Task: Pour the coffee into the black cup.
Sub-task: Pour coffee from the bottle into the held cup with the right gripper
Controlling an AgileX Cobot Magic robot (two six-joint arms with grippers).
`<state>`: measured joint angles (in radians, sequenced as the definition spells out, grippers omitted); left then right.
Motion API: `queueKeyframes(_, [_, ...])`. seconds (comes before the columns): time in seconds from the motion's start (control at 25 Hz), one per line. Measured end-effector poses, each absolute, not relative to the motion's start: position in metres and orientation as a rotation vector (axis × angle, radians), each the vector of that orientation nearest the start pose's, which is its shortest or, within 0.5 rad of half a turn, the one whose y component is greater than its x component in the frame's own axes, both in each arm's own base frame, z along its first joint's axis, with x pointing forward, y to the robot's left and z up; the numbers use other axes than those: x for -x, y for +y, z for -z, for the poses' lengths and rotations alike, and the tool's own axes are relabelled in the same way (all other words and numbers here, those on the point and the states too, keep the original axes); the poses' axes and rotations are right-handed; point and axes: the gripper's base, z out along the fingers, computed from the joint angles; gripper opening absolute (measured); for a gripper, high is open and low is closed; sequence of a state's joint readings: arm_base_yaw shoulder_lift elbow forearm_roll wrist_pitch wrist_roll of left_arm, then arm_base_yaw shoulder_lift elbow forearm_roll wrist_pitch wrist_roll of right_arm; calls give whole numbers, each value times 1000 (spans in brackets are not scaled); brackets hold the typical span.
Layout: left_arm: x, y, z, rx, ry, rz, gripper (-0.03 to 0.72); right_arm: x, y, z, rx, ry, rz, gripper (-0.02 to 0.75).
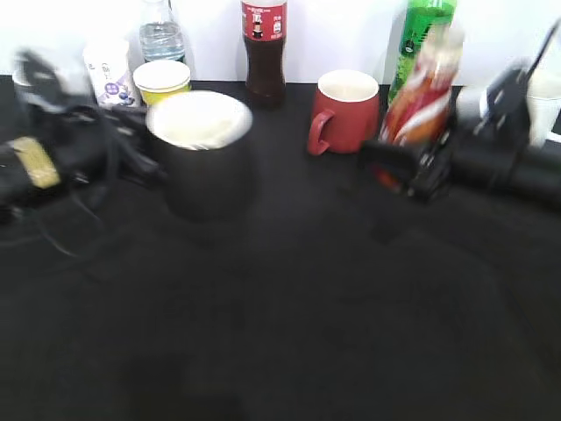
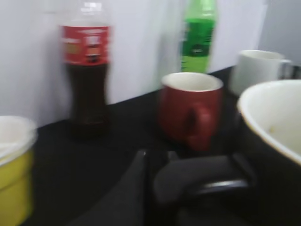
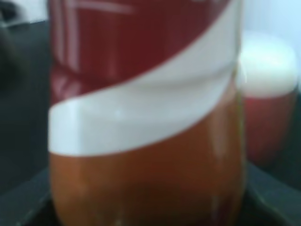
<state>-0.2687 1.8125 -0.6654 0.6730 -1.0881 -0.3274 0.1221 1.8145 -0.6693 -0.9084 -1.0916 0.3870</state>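
The black cup with a white inside is held up left of centre above the black table; its rim and handle show in the left wrist view. My left gripper is shut on the cup's handle. My right gripper is shut on the coffee bottle, which has an orange-red and white wrap and leans a little to the right. The bottle fills the right wrist view, so the jaws there are hidden. The picture is blurred.
Along the back stand a cola bottle, a red mug, a green bottle, a yellow cup, a water bottle and a white carton. A white mug is at the far right.
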Motion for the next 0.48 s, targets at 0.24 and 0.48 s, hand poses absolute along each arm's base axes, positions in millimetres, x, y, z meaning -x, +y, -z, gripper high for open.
queueKeyframes(0.24, [-262, -217, -186, -901, 1424, 842, 57, -270, 99, -244, 1048, 1337, -398, 527])
queueKeyframes(0.48, [-253, -256, -198, -974, 1401, 856, 57, -265, 97, -251, 1265, 1146, -118, 527])
